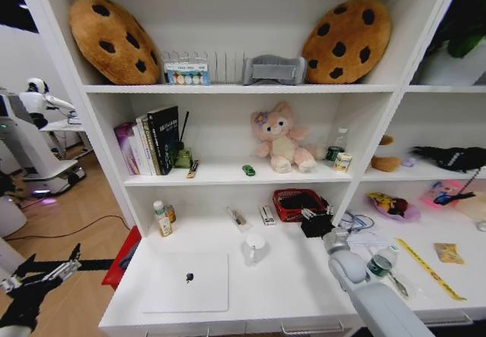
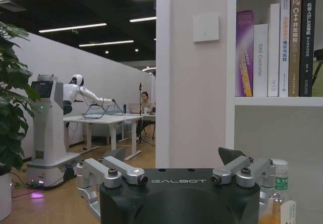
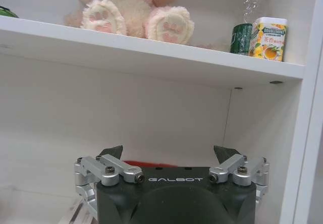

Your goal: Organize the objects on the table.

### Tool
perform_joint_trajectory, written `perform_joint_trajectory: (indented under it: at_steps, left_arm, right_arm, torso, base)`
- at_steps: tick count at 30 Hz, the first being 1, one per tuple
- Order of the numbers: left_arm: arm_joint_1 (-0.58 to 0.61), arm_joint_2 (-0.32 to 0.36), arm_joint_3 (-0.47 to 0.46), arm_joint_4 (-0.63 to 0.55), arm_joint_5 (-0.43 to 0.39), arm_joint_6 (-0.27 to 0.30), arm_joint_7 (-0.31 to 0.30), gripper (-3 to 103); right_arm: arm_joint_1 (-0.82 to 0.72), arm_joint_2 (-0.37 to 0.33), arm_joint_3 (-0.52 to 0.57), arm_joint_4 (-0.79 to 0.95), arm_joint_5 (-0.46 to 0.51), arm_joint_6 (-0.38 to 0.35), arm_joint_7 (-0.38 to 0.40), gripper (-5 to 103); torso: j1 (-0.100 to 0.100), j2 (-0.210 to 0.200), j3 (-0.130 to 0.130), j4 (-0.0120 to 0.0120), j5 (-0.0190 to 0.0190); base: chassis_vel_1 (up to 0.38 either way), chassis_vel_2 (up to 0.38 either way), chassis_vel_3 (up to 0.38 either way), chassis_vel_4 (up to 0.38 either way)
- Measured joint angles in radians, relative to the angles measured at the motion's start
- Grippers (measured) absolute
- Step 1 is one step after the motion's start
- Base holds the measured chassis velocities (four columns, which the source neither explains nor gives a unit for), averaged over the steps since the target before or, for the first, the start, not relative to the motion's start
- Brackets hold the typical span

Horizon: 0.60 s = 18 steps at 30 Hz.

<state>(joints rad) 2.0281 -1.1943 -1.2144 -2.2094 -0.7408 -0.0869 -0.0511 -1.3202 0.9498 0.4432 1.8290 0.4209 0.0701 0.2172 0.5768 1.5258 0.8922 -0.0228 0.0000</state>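
Clutter sits all around your laptop (image 1: pixel 186 282), which lies closed and flat on the desk (image 1: pixel 288 291) near the front edge. Take the laptop as your landmark. Just beyond its far right corner stands the white mug (image 1: pixel 255 248), upright, handle toward you. Farther back from the mug you have a red mesh basket (image 1: pixel 298 204) against the rear wall; something dark lies inside it, but you cannot tell what. Beside the basket sits a black pen cup (image 1: pixel 316 223) with pens sticking out. Behind the laptop's far left corner stand two small bottles (image 1: pixel 162 218), close together. Between bottles and basket lie a marker (image 1: pixel 236 217) and a small white box (image 1: pixel 267 215).

Well to the right of the laptop, a yellow ruler (image 1: pixel 429 269) lies slantwise on the desk, with a yellow packet (image 1: pixel 448 253) just beside it.

Your right arm (image 1: pixel 364 291) rises over the desk to the right of the laptop, past the mug, blocking part of the desk there. In the wrist view your right gripper (image 3: pixel 168 156) has its fingers spread apart, holding nothing, facing the rear wall under the shelf (image 3: pixel 151 52) with the plush toy (image 3: pixel 136 12).

Your left gripper (image 1: pixel 47 270) hangs off the desk's left end, low, over the wood floor. Its fingers are apart too and empty.

On the shelf above the laptop sits a tiny green toy (image 1: pixel 248 170).
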Motion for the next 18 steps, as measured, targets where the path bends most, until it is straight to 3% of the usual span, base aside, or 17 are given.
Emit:
perform_joint_trajectory:
  at_steps: [6,9,13,15,18]
  left_arm:
    - [0.000,0.000,0.000,0.000,0.000,0.000,0.000,100]
    - [0.000,0.000,0.000,0.000,0.000,0.000,0.000,100]
    - [0.000,0.000,0.000,0.000,0.000,0.000,0.000,100]
    - [0.000,0.000,0.000,0.000,0.000,0.000,0.000,100]
    - [0.000,0.000,0.000,0.000,0.000,0.000,0.000,100]
  right_arm:
    - [-0.148,0.014,0.076,0.092,0.015,-0.029,0.004,100]
    - [-0.207,0.018,0.129,0.092,0.069,-0.062,0.005,100]
    - [-0.260,0.010,0.173,0.089,0.168,-0.147,0.016,100]
    - [-0.289,0.000,0.197,0.092,0.271,-0.223,0.036,100]
    - [-0.295,-0.007,0.206,0.081,0.329,-0.266,0.047,100]
  torso:
    - [0.000,0.000,0.000,0.0000,0.0000]
    - [0.000,0.000,0.000,0.0000,0.0000]
    - [0.000,0.000,0.000,0.0000,0.0002]
    - [0.000,0.000,0.000,-0.0001,0.0001]
    - [0.000,0.000,0.000,0.0000,0.0001]
  base:
    - [0.000,0.000,0.000,0.000]
    - [0.000,0.000,0.000,0.000]
    - [0.000,0.000,0.000,0.000]
    - [0.000,0.000,0.000,0.000]
    - [0.000,0.000,0.000,0.000]
